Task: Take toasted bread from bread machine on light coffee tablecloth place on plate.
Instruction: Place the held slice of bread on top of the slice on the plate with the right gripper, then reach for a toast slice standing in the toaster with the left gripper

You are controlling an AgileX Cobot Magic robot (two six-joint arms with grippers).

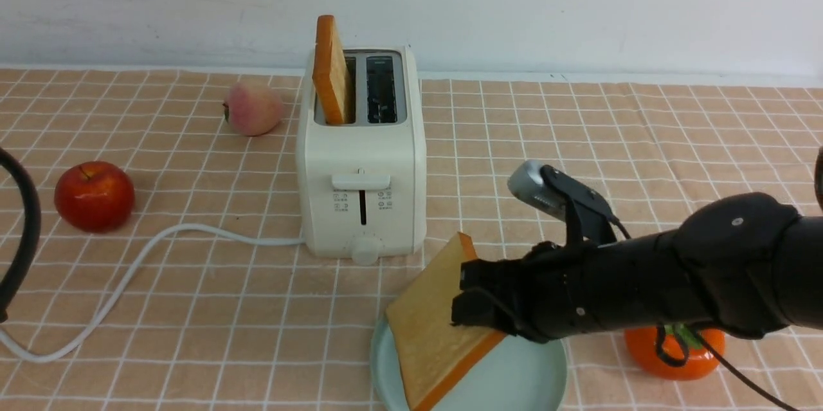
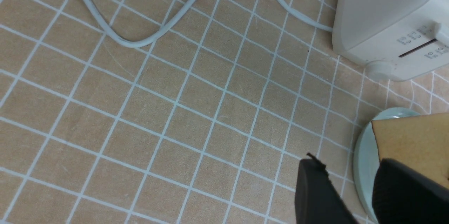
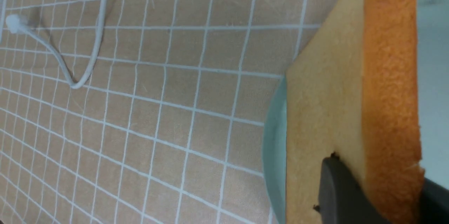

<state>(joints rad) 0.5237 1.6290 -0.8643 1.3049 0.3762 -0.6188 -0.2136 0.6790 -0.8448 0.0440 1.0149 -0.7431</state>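
Observation:
The cream-white bread machine (image 1: pixel 360 160) stands mid-table on the light coffee tablecloth (image 1: pixel 225 308). One slice of toasted bread (image 1: pixel 331 70) stands in its left slot; the right slot looks empty. My right gripper (image 1: pixel 476 308) is shut on the second slice (image 1: pixel 431 327) and holds it tilted over the pale teal plate (image 1: pixel 533 379), its low edge at the plate. The right wrist view shows fingers (image 3: pixel 343 192) clamping that slice (image 3: pixel 326 94) above the plate rim (image 3: pixel 275 140). My left gripper (image 2: pixel 354 196) is open and empty, high over the cloth beside the plate (image 2: pixel 363 161).
A red apple (image 1: pixel 94 195) and a peach (image 1: pixel 253 107) lie left of the toaster. The white cord (image 1: pixel 128 276) snakes across the front left. An orange fruit (image 1: pixel 672 350) sits under my right arm, right of the plate. A white wall closes the back.

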